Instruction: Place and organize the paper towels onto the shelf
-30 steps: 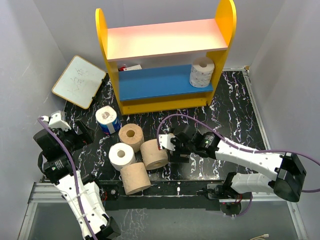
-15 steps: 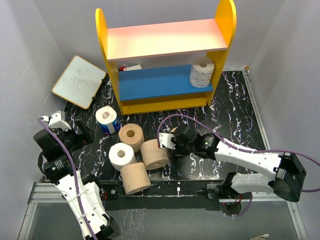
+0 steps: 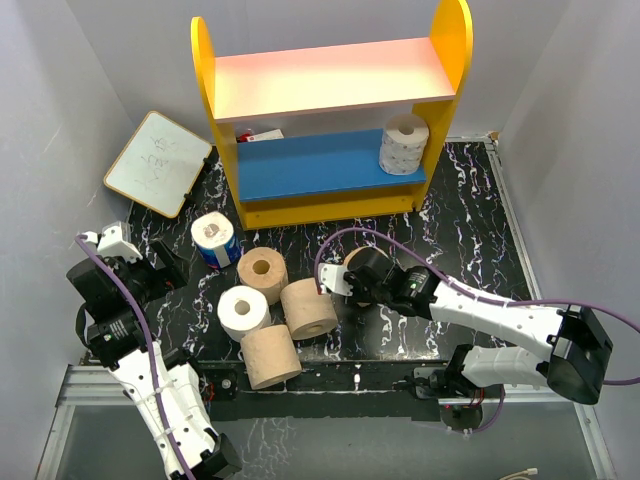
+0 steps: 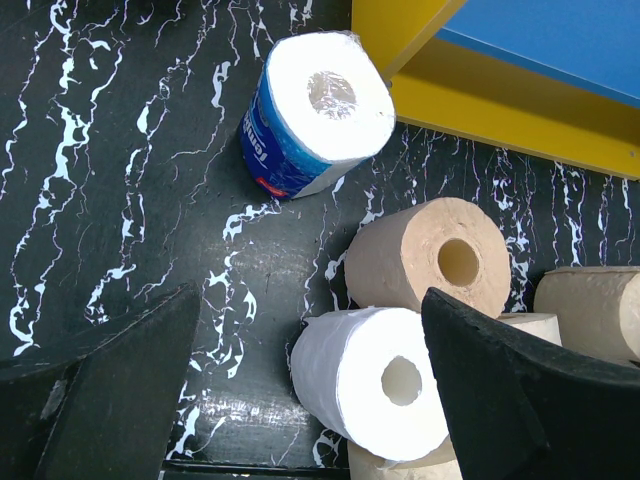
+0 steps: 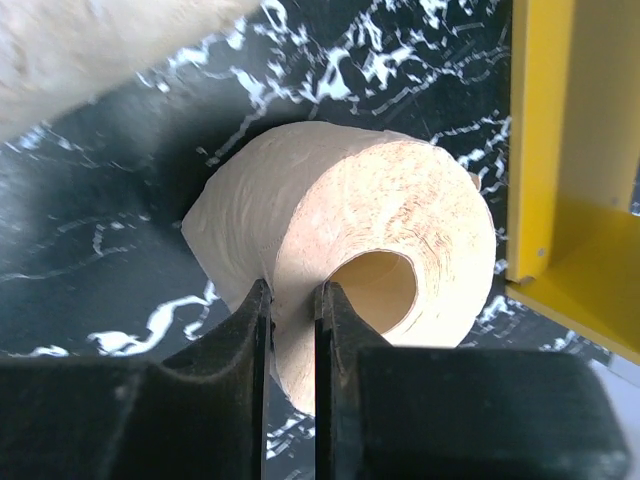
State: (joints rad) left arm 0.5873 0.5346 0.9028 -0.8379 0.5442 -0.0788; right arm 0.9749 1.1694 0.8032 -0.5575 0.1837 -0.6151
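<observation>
The right claw (image 5: 292, 300) is pinched narrow on the wall of a tan paper towel roll (image 5: 340, 210), one finger at the edge of the hollow core and the other on the outer side. The roll's open end faces the wrist camera, so its long axis runs roughly along the claw's line. From above, the right arm reaches left across the tabletop (image 3: 460, 220) in front of the shelf (image 3: 450, 60), and the claw hides most of the roll. The left claw (image 4: 310, 300) is spread wide and holds nothing, well above the level of a white roll (image 4: 360, 380), with a blue-wrapped roll (image 4: 300, 130) beyond it. On the shelf's blue lower board (image 3: 310, 165), one patterned white roll (image 3: 403, 143) stands upright at the right end.
</observation>
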